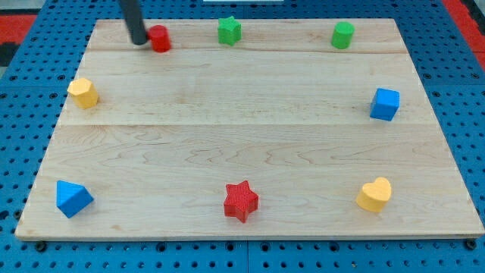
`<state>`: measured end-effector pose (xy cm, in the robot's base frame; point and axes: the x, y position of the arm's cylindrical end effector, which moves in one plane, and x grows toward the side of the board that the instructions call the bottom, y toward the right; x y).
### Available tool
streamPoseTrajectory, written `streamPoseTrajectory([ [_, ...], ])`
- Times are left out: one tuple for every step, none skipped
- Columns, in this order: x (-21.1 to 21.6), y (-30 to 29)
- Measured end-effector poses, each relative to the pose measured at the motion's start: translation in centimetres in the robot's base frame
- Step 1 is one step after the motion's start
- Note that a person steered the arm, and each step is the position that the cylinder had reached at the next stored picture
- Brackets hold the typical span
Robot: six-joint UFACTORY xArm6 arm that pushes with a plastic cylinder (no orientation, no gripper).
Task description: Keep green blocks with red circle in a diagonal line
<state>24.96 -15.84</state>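
Camera view: tip (139,42) beside red circle (160,38)

A big board (250,144) made of pale wood lies flat. Under it is a blue sheet (455,68) full of little round holes. Some red (15,15) shows in the far corners.

I see a pale wooden board (250,136) with visible grain and plank seams, smooth, slight sheen. The red star (241,201) looks like ribbed matt plastic; the green star (229,30), green cylinder (342,35) and red circle (160,38) look plastic too. My tip (139,42) ends a dark matt rod, and the blue surface (455,45) around is perforated.
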Motion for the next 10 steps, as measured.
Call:
streamPoseTrajectory([
  [0.0,6.6],
  [0.0,10.9],
  [3.0,16.2],
  [3.2,28.6],
  [3.2,38.8],
  [1.4,43.2],
  [-1.4,40.2],
  [-2.6,35.3],
  [-2.9,29.8],
  [-3.0,27.6],
])
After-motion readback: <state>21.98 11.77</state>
